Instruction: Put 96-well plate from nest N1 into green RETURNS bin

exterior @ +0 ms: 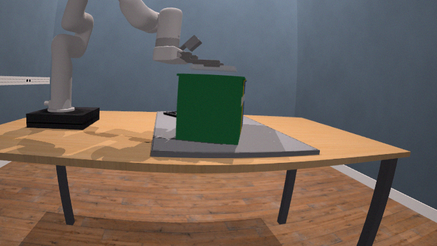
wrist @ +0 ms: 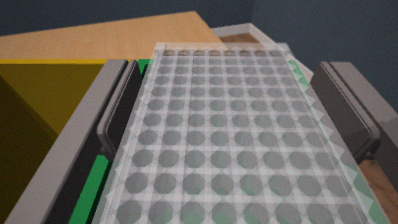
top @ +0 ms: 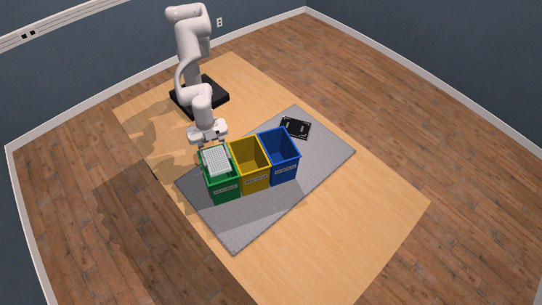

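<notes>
The clear-white 96-well plate [top: 217, 166] [exterior: 231, 68] [wrist: 220, 140] is held about level, a little above the open top of the green bin [top: 227, 196] [exterior: 209, 109] [wrist: 92, 185]. My gripper [top: 216, 158] [exterior: 214, 63] [wrist: 232, 110] is shut on the plate, with one finger along each long side. In the top view the plate appears within the green bin's rim; the exterior view shows a gap between plate and rim. The green bin stands upright. The plate nest [top: 295, 128] [exterior: 170, 113] is empty, behind the blue bin.
The yellow bin [top: 256, 186] [wrist: 45, 95] stands upright right beside the green one, and the blue bin [top: 278, 180] stands upright beyond it. All three stand in a row on the grey board [top: 243, 234] [exterior: 275, 146]. The labels are too blurred to read.
</notes>
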Tool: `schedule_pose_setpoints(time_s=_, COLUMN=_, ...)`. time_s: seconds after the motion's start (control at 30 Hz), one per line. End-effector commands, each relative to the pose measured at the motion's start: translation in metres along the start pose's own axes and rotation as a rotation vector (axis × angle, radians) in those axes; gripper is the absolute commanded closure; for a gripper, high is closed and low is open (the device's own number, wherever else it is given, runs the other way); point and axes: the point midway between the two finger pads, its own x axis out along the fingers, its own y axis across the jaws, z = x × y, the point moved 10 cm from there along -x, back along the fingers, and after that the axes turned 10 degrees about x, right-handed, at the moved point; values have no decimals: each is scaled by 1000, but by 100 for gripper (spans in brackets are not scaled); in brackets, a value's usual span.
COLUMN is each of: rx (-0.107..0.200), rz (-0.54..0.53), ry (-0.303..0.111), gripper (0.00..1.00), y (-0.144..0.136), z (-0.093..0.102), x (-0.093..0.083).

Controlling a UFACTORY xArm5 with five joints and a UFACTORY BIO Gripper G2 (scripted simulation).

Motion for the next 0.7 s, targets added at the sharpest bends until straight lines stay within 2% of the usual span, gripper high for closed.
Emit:
schedule_pose_setpoints(time_s=0.0, rx=-4, rz=1, ry=-4, gripper=100, y=0, z=-2, x=1)
schedule_pose_setpoints(time_s=0.47, rx=-4, rz=1, ry=-4, gripper=100, y=-4, z=-25, x=1)
schedule_pose_setpoints(time_s=0.67, rx=-4, rz=1, ry=-4, gripper=100, y=-5, z=-28, x=1)
